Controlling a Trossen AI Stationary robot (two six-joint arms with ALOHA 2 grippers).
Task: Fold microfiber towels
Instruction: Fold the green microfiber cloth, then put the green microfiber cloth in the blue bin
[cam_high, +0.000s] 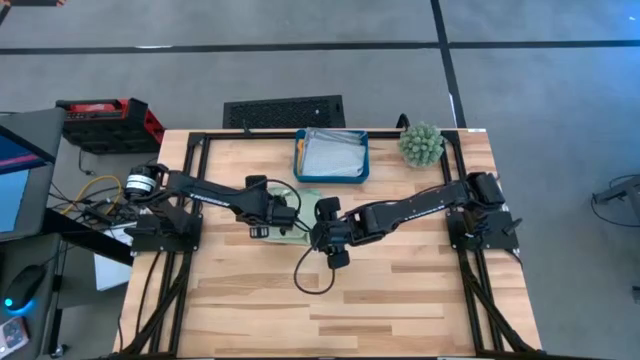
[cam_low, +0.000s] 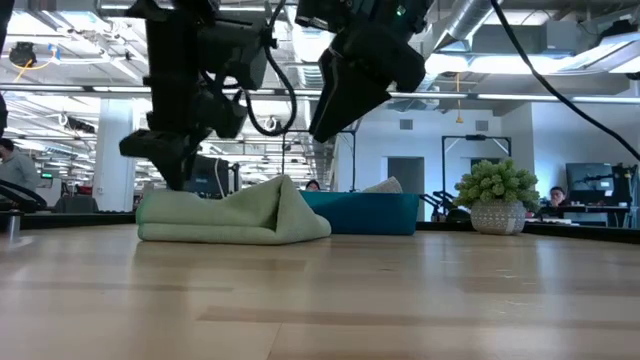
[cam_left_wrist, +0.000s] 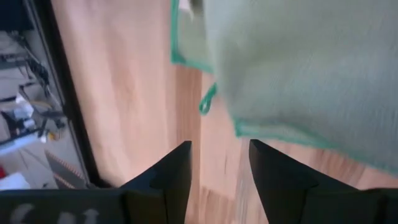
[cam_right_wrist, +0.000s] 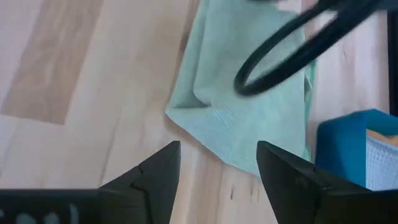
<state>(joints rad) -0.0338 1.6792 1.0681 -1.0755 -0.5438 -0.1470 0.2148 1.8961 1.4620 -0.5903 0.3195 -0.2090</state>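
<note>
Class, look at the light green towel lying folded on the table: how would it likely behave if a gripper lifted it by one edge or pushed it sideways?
The light green towel would probably droop if lifted: it already slumps in soft folds with a raised peak. Pushed, it would likely bunch up rather than slide whole, since it is loose cloth on bare wood. It cannot roll and looks light.

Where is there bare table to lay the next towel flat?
The near half of the table, in front of both grippers, is bare wood. Crowded: the middle, where the left gripper and right gripper flank the green towel, and the far edge with the tray and plant.
</note>
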